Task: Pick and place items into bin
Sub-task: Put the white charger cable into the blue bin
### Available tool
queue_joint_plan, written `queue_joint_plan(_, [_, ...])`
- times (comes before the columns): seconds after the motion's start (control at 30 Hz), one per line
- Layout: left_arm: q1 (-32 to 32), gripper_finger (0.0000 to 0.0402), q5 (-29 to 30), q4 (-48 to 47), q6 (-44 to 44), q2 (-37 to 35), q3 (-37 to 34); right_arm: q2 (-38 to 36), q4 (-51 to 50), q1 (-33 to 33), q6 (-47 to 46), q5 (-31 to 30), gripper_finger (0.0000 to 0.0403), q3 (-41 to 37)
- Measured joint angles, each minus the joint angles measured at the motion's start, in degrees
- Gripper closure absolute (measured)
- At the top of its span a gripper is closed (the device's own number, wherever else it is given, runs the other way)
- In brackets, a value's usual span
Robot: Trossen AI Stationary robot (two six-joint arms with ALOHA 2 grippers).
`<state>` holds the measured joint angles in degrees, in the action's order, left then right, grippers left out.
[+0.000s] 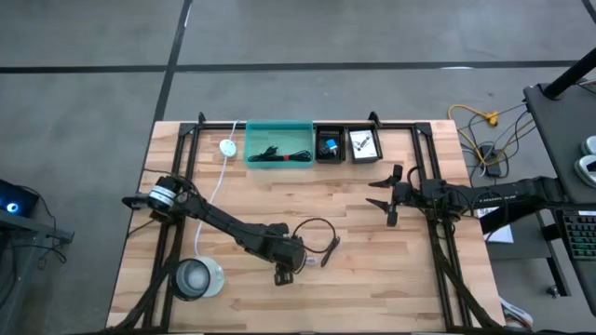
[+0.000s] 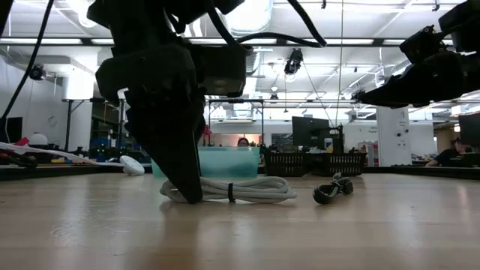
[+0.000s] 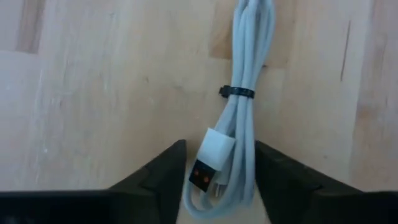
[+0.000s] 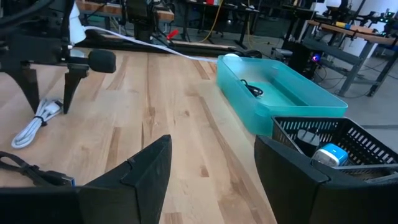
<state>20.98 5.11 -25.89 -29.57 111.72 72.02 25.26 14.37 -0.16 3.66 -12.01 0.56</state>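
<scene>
Left gripper (image 3: 217, 180) low at the table's near middle, fingers apart straddling the silvery cable (image 3: 239, 112), its coil end cut off, teal bin (image 1: 278, 142) far centre, right gripper (image 1: 385, 197) spread open, hovering right.

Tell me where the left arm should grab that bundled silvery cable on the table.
Grip the silvery cable across its bunched strands near the black tie, coming straight down. It lies flat, and the left gripper already straddles its plug end, fingers open.
</scene>
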Motion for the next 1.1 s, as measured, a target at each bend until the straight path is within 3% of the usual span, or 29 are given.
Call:
queue_joint_plan(0.23, [-0.47,0.0369,-3.0,-0.6,6.1,-0.11,0.77,0.0,0.02,0.02,-0.02,-0.02,0.0188,0.01])
queue_joint_plan(0.37, [-2.09,0.0378,-9.4,-1.31,6.16,-0.77,3.18,0.0,0.02,0.02,-0.02,-0.02,0.0188,0.02])
queue_joint_plan(0.5, [-3.45,0.0375,-9.08,-6.09,11.33,-2.05,7.72,0.01,0.17,0.0,-0.02,-0.02,0.0188,0.02])
queue_joint_plan(0.73, [-8.54,0.0377,3.49,-17.04,22.57,-3.31,14.86,0.01,0.52,0.0,-0.02,-0.04,0.0188,0.01])
queue_joint_plan(0.9, [-15.84,0.0378,13.06,-20.85,26.33,-4.45,16.36,0.0,0.7,0.0,-0.02,-0.13,0.0188,0.0])
queue_joint_plan(1.1, [-28.12,0.0378,16.69,-22.59,29.36,-4.96,16.41,0.01,0.76,0.01,-0.01,-0.14,0.0188,0.0])
